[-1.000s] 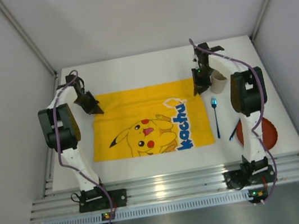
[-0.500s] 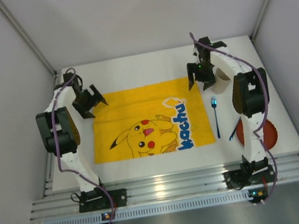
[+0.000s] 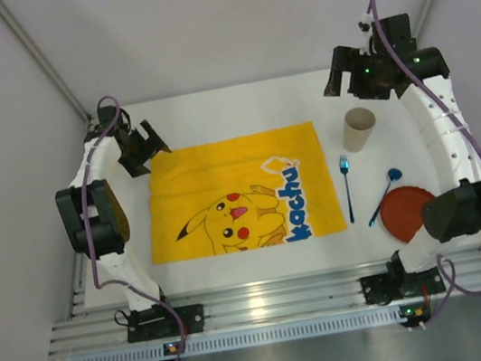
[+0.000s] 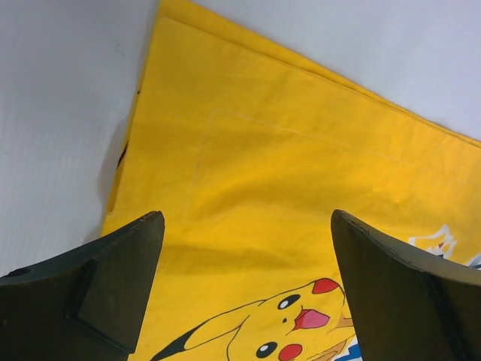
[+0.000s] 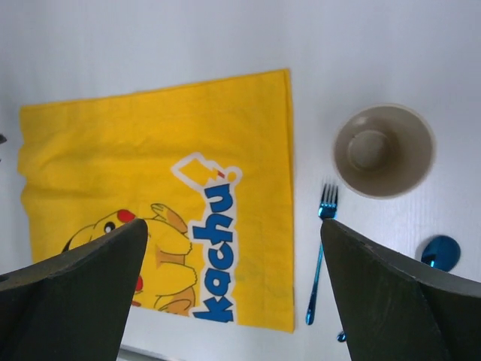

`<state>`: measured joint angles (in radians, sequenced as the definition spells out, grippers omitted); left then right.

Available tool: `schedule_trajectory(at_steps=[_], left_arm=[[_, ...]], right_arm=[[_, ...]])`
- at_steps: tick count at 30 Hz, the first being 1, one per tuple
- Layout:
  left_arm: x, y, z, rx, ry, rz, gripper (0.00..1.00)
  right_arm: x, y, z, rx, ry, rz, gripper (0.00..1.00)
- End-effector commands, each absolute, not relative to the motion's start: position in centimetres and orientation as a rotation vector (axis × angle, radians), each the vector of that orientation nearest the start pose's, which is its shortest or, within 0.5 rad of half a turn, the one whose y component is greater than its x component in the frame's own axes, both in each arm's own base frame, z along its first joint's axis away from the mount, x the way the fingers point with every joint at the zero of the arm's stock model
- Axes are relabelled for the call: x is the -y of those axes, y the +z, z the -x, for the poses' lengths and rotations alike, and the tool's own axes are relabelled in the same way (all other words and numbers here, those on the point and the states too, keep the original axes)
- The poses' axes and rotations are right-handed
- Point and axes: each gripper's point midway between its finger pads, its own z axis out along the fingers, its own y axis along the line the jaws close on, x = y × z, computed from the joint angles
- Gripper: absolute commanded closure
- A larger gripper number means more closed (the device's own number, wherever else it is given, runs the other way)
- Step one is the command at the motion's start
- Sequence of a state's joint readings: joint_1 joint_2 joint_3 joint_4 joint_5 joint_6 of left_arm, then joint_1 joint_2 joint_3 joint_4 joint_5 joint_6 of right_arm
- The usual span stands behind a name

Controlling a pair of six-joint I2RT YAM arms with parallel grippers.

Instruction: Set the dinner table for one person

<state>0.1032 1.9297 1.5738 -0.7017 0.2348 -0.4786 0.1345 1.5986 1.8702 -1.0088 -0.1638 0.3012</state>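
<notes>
Left arm: was extended far left; left tool (image 3: pixel 142 146) was held wide open, empty, over yellow cloth's (image 3: pixel 238 194) corner. Right arm: was held high; right tool (image 3: pixel 347 74) was spread wide, empty. Bench (image 3: pixel 229 109) was found beneath both.

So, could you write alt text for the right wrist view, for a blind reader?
A yellow Pikachu-print cloth lies on the white table; right of it are a beige cup, a blue fork and a blue spoon. The right tool is open.
</notes>
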Motion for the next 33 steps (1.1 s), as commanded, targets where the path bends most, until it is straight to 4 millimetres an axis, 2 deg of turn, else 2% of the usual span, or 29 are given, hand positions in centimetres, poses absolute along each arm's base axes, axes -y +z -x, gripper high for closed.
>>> schedule_trajectory(at_steps=[1,3,4,5,8,13,20,27,33], left_arm=[[3.2,11.0,-46.4,-2.507,-0.496,0.63,0.03],[3.9,9.5,-47.1,-2.525,-0.518,0.639,0.03],[4.2,9.2,-47.3,-2.529,-0.537,0.635,0.04],[4.7,8.0,-47.5,-2.553,-0.543,0.638,0.04],[5.2,7.3,-48.9,-2.557,-0.541,0.629,0.05],[5.1,5.9,-50.4,-2.565,-0.518,0.64,0.05],[4.7,5.3,-52.7,-2.539,-0.503,0.659,0.05],[4.9,5.2,-54.5,-2.52,-0.526,0.647,0.05],[4.9,3.6,-55.3,-2.539,-0.524,0.648,0.06]], right_arm=[[-5.0,27.8,-38.8,-2.381,0.248,-0.285,0.0],[-2.8,25.7,-38.1,-2.436,0.181,-0.371,0.0],[-2.2,25.1,-37.9,-2.452,0.174,-0.396,0.0],[-0.8,24.6,-37.7,-2.456,0.159,-0.448,0.0],[0.0,23.9,-37.2,-2.466,0.149,-0.48,0.0],[0.6,23.9,-36.9,-2.462,0.126,-0.484,0.0],[1.8,23.0,-36.1,-2.482,0.069,-0.522,0.0],[2.5,20.2,-35.9,-2.541,0.023,-0.562,0.0],[2.9,18.5,-36.8,-2.56,0.0,-0.591,0.0]])
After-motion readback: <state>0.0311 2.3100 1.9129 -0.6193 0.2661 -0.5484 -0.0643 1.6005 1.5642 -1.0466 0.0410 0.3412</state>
